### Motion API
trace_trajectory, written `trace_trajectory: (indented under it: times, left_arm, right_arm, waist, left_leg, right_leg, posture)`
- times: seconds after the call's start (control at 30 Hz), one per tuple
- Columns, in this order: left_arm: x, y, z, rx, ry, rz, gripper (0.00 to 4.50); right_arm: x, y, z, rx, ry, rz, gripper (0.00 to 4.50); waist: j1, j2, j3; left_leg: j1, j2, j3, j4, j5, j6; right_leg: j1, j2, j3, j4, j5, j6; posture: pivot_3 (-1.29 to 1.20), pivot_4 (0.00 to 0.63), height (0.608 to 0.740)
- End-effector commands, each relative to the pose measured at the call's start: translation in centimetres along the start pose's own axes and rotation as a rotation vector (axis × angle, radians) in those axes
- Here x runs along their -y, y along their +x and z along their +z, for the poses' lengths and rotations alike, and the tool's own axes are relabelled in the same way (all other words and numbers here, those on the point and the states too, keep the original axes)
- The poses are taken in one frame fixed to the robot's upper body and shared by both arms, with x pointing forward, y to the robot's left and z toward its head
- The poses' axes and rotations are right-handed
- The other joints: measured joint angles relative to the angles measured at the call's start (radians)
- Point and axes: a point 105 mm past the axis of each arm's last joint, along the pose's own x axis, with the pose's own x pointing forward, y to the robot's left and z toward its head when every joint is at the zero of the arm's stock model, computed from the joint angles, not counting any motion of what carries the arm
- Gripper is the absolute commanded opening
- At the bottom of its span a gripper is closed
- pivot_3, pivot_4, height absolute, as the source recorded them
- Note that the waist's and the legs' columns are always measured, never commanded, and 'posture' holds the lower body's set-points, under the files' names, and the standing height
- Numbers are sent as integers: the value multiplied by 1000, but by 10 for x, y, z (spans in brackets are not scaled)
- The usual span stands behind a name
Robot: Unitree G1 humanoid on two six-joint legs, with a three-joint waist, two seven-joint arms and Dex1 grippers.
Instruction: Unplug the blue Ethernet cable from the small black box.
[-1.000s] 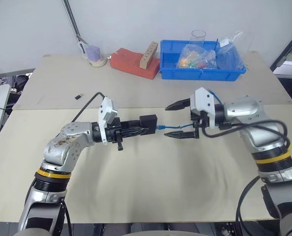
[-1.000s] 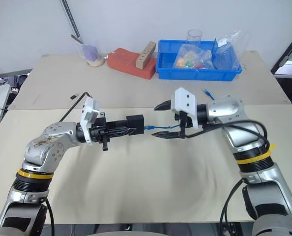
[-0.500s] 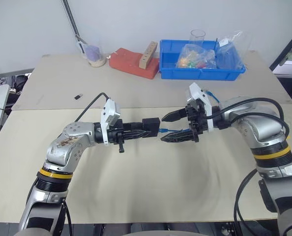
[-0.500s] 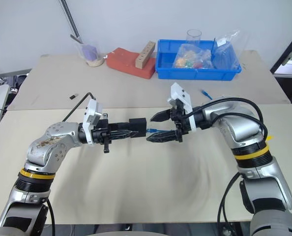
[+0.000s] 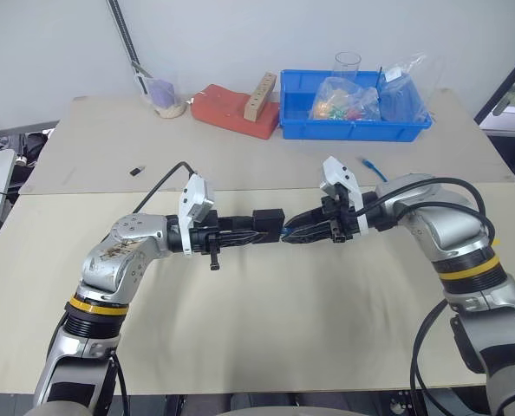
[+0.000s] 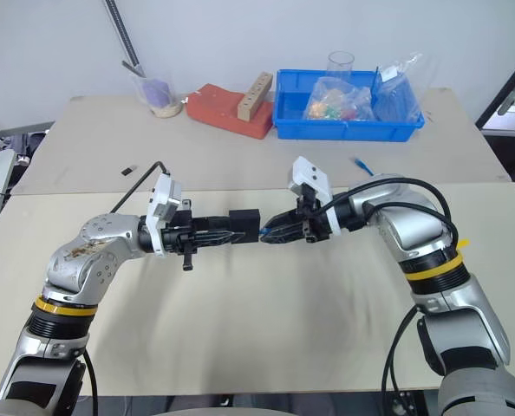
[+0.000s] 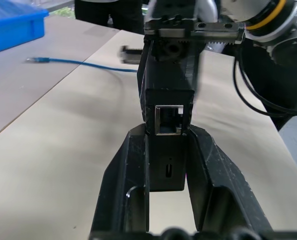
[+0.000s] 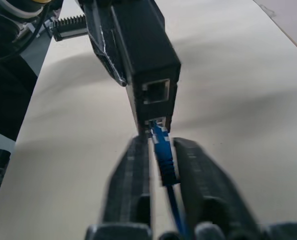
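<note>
My left gripper (image 5: 256,232) reaches level to the right, shut on the small black box (image 5: 267,218), which it holds above the table. In the left wrist view the box (image 7: 168,100) sits between the two fingers (image 7: 131,170) with an empty port facing the camera. My right gripper (image 5: 296,234) comes in from the right, shut on the blue Ethernet cable (image 8: 164,160) just behind its plug. The plug still sits in the box's (image 8: 148,55) lower port. The cable's far end (image 5: 370,165) lies on the rear table.
A blue bin (image 5: 355,130) with bags and a glass stands at the back, beside a red block (image 5: 236,113) and a cup (image 5: 169,102). A tiny black dongle (image 5: 140,170) lies at the left. A seam (image 5: 84,192) runs between the two tables.
My right gripper moved left toward the box, rolled at the wrist and closed from wide open onto the blue cable by its plug. The left gripper and box stayed put.
</note>
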Motion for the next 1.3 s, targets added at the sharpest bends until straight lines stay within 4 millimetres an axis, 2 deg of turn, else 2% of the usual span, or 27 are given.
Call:
trace_trajectory:
  times: [0.03, 0.23, 0.33, 0.47, 0.57, 0.67, 0.83, 0.9, 1.03, 1.13, 1.23, 1.3]
  left_arm:
    - [6, 4, 17, 37, 57, -38, 515]
    - [8, 4, 15, 25, 57, -54, 515]
    - [9, 0, 13, 12, 59, -51, 515]
    - [5, -16, 11, -13, 59, -7, 515]
    - [3, -24, 8, -23, 58, 29, 515]
    - [0, -29, 1, -34, 57, 70, 515]
    - [-4, -35, -8, -28, 76, 154, 515]
    - [-5, -33, -12, -23, 88, 176, 515]
    - [-8, -32, -15, -11, 99, 214, 515]
    - [-17, -34, -16, 4, 108, 273, 515]
    - [-37, -45, -22, 32, 121, 435, 515]
    - [-48, -52, -27, 55, 133, 541, 515]
  right_arm:
    - [-1, 0, 14, 21, -64, 12, 80]
    - [-1, -1, 15, 13, -76, 29, 80]
    - [1, -6, 8, -22, -79, 21, 80]
    - [6, -31, -25, -126, -61, -36, 80]
    - [13, -41, -52, -194, -55, -105, 80]
    - [19, -37, -74, -208, -45, -169, 80]
    - [23, -26, -82, -208, -105, -256, 80]
    - [21, -24, -84, -206, -116, -258, 1025]
    - [20, -27, -80, -189, -134, -269, 2413]
    - [19, -34, -64, -134, -143, -292, 3402]
    - [11, -40, -26, 26, -145, -371, 4486]
    - [2, -40, -7, 118, -129, -406, 4486]
  waist:
    - [0, 0, 0]
    - [0, 0, 0]
    - [0, 0, 0]
    - [4, 0, 0]
    - [8, 0, 0]
    - [3, 0, 0]
    - [-5, 0, 0]
    - [-2, 0, 0]
    - [7, 0, 0]
    - [10, 0, 0]
    - [14, 0, 0]
    - [14, 0, 0]
  left_leg:
    - [0, 0, 0, 0, 0, 0]
    - [0, 0, 0, 0, 0, 0]
    - [0, 0, 0, 0, 0, 0]
    - [0, 0, 0, 0, 0, 0]
    - [0, 0, 0, 0, 0, 0]
    - [0, 0, 0, 0, 0, 0]
    - [1, 1, 1, -1, 0, 0]
    - [0, 1, 1, -1, 0, 0]
    - [0, 0, 1, 0, 0, 0]
    - [0, 0, 1, 1, 0, 0]
    - [-1, 0, 0, 1, 0, 0]
    - [0, 1, 0, 0, 0, 0]
  right_leg:
    - [0, 0, 0, 0, 0, 0]
    - [0, 0, 0, 0, 0, 0]
    - [0, 0, 0, 0, 0, 0]
    - [0, 0, 0, 0, 0, 0]
    - [0, -1, 0, -1, 0, 0]
    - [0, 0, 0, 0, 0, 0]
    - [0, 1, 1, 0, 0, 0]
    - [-1, 0, 1, 0, 0, 0]
    - [0, 0, 1, 0, 0, 0]
    - [0, -1, 1, 0, 0, 0]
    - [0, 0, 1, 0, 0, 0]
    - [0, 0, 1, 0, 0, 0]
  posture:
    - [0, 150, 740]
    - [0, 150, 740]
    - [0, 150, 740]
    - [0, 150, 740]
    - [0, 150, 740]
    - [0, 150, 740]
    - [0, 150, 740]
    - [0, 150, 740]
    - [0, 150, 740]
    - [0, 150, 740]
    - [0, 150, 740]
    - [0, 150, 740]
